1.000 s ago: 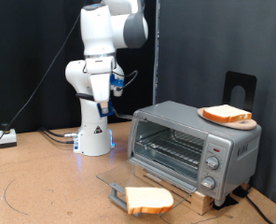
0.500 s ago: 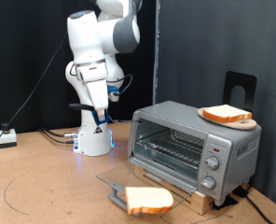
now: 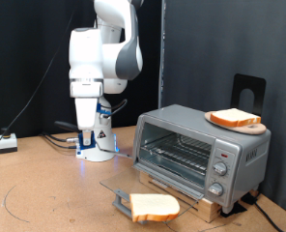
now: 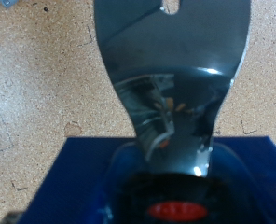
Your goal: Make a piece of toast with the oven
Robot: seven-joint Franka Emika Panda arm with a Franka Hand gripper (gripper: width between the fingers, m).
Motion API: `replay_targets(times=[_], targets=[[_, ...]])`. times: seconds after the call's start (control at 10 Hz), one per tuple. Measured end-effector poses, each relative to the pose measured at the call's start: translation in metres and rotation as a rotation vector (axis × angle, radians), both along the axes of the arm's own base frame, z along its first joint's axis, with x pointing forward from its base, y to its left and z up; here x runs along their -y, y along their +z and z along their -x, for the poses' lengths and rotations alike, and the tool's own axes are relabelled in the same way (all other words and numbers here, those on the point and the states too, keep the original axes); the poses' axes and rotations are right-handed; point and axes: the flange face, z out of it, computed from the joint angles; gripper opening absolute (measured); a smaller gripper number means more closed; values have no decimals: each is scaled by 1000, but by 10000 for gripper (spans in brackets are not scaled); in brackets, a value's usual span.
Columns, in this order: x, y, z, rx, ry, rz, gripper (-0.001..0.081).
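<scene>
Your gripper (image 3: 86, 133) hangs near the base, its opening impossible to tell, so approach low and level toward the toast (image 3: 154, 205) before the oven (image 3: 200, 155).

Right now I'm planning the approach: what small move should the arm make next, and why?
Probably swing the pincer across toward the slice lying in front of the oven. The pincer hangs low beside the arm's own base, well apart from that slice. The rack looks bare, and a second slice sits on top of the oven.
</scene>
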Motion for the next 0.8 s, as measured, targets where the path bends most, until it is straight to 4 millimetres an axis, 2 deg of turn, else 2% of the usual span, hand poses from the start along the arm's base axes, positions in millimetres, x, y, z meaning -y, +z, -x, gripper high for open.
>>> replay_targets(times=[0.1,0.3,0.6,0.8], targets=[[0,-1,1,-3,15,-9,396],[10,0,5,-63,177,-54,396],[30,3,-19,-89,289,-130,396],[44,-5,-38,-42,240,-43,396]])
